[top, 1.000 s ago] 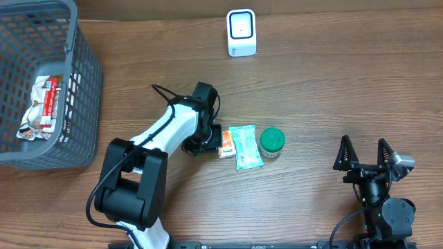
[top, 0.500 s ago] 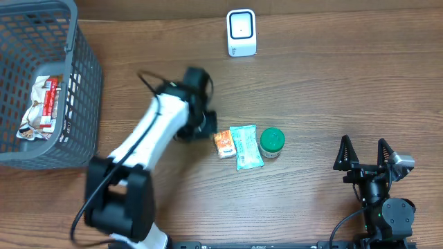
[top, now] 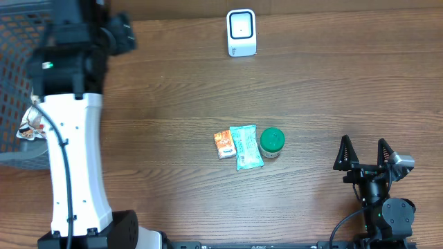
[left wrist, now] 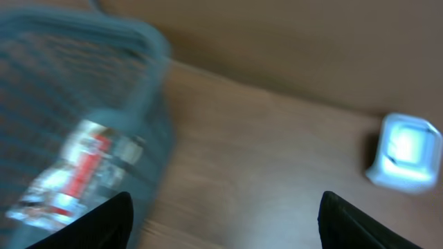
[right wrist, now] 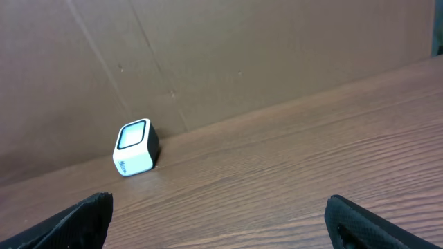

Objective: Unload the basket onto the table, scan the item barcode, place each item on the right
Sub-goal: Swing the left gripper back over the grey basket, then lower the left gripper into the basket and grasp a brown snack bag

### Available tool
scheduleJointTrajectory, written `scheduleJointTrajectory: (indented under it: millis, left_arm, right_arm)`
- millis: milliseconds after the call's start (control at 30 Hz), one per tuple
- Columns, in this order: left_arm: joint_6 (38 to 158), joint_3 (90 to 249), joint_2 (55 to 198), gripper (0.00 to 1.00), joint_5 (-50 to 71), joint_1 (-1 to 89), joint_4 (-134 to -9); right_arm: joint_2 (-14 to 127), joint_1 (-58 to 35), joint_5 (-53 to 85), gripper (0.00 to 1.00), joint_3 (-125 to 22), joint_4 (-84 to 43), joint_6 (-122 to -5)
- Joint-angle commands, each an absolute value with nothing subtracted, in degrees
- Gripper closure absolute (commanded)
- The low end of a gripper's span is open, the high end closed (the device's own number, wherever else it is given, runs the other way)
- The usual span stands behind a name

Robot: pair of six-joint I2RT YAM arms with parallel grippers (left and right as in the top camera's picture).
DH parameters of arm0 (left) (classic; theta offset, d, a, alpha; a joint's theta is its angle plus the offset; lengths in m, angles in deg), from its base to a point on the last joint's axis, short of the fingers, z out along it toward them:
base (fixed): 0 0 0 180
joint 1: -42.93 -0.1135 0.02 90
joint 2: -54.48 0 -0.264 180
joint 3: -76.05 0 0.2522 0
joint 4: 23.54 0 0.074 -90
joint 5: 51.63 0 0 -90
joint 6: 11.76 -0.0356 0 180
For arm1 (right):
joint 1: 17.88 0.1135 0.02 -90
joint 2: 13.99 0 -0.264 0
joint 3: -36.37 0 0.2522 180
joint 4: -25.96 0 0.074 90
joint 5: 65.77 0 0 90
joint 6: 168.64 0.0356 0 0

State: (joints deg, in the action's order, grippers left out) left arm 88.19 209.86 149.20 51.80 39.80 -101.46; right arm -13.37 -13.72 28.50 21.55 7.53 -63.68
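Two grippers open: left gripper (left wrist: 223,216) by basket (left wrist: 149,76), right gripper (top: 363,153) well apart from scanner (top: 241,32)

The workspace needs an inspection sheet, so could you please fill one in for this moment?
Surface: wooden table, nothing spilled on it.
Job's things: white scanner upright at the far edge; orange packet, teal packet and green-lidded jar in a row mid-table.
Clutter: grey basket at the left edge, holding a red-and-white packet.
Grippers: left tool open and empty near the basket's rim, its view blurred; right tool open and empty at the near right.
Cables: black cable runs along the left arm.
Surroundings: brown wall behind the table.
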Motion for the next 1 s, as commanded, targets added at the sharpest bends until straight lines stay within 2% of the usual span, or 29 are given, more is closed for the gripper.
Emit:
scheduleJointTrajectory:
  millis: [0,133,300,467,667,867,967]
  left_arm:
    - [81.57,212.46,148.80,0.28,56.96,33.15,-99.14]
    - [78.79,212.44,149.74,0.30,56.96,25.46,-97.90]
    - [77.96,212.44,152.30,0.21,55.89,16.24,-97.09]
    - [72.78,212.44,156.87,0.20,49.18,9.68,-97.07]
    - [67.60,212.44,164.94,0.11,43.89,6.27,-96.43]
    - [55.95,212.44,174.14,0.13,43.80,6.20,-95.43]
    - [53.92,212.44,178.55,0.12,43.45,6.20,-95.03]
  right_arm:
    - [-13.72,-13.78,28.39,0.00,22.14,7.77,-63.92]
    - [-13.72,-13.78,28.39,0.00,22.14,7.79,-63.90]
    - [-13.72,-13.78,28.39,0.00,22.14,7.77,-63.90]
    - [-13.72,-13.78,28.39,0.00,22.14,7.77,-63.90]
    - [-13.72,-13.78,28.39,0.00,22.14,7.77,-63.90]
    - [-13.72,-13.78,28.39,0.00,22.14,7.79,-63.90]
    - [-13.72,-13.78,28.39,0.00,22.14,7.77,-63.90]
